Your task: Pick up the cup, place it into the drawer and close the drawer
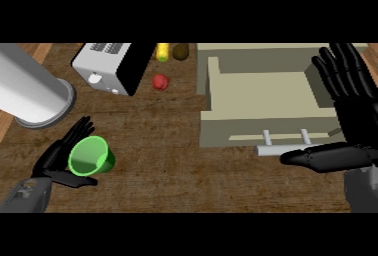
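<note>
Cup: green cup [92, 156], near left, far from the drawer.
Left hand [59, 152]: open beside the cup.
Right hand [347, 100]: flat, released, beside the open drawer [251, 131].
Left to do: cup in, drawer shut.

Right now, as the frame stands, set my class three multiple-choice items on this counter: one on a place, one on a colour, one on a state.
1. Where is the cup?
A. On a shelf
B. By the left hand, at the view's lower left
C. On a plate

2. What colour is the cup?
A. Green
B. Yellow
C. Grey

3. The drawer is:
A. closed
B. open, with the cup inside
C. open, with the cup outside it

Answers:
1 B, since the left hand's fingers and thumb are open on either side of the cup.
2 A, since its rim and wall are bright green.
3 C, since the drawer's inside shows at the right while the cup is far off at the left.
</note>
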Controlling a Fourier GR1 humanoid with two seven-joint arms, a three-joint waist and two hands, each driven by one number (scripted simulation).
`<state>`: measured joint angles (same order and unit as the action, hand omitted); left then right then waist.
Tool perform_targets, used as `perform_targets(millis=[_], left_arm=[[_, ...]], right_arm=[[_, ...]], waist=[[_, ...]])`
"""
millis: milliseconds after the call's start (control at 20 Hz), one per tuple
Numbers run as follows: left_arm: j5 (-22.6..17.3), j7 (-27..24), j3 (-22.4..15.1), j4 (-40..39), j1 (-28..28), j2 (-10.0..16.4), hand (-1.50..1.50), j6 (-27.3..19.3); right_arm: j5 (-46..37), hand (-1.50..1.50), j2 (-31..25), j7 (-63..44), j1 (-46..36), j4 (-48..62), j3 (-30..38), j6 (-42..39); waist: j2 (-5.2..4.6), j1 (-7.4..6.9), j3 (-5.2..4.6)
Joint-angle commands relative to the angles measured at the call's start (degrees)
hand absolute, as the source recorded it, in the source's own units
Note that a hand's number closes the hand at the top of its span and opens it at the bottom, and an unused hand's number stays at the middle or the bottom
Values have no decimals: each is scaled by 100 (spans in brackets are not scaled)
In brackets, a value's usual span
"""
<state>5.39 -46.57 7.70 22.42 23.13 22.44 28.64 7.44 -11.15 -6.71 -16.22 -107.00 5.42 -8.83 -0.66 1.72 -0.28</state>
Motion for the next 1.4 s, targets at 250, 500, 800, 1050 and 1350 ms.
perform_targets(millis=[250,500,800,1050,1350], left_arm=[[122,-1252,-99,-606,135,-180,-150,451],[252,-1450,-206,-762,198,-324,-150,166],[293,-1552,-306,-802,340,-484,-150,255],[267,-1479,-347,-934,437,-446,-150,665],[136,-1636,-383,-638,573,-795,150,793]], right_arm=[[-102,-150,96,6,-10,-20,-121,52],[243,-150,-69,17,-155,98,173,-127],[141,-150,-185,63,-265,340,238,-165],[99,-150,-181,-31,-57,13,180,-149],[-44,-150,-137,-131,-324,223,83,-42]], waist=[[-17,32,-9],[-42,72,-12],[-36,-3,-6],[-18,73,-8],[-46,23,-19]])
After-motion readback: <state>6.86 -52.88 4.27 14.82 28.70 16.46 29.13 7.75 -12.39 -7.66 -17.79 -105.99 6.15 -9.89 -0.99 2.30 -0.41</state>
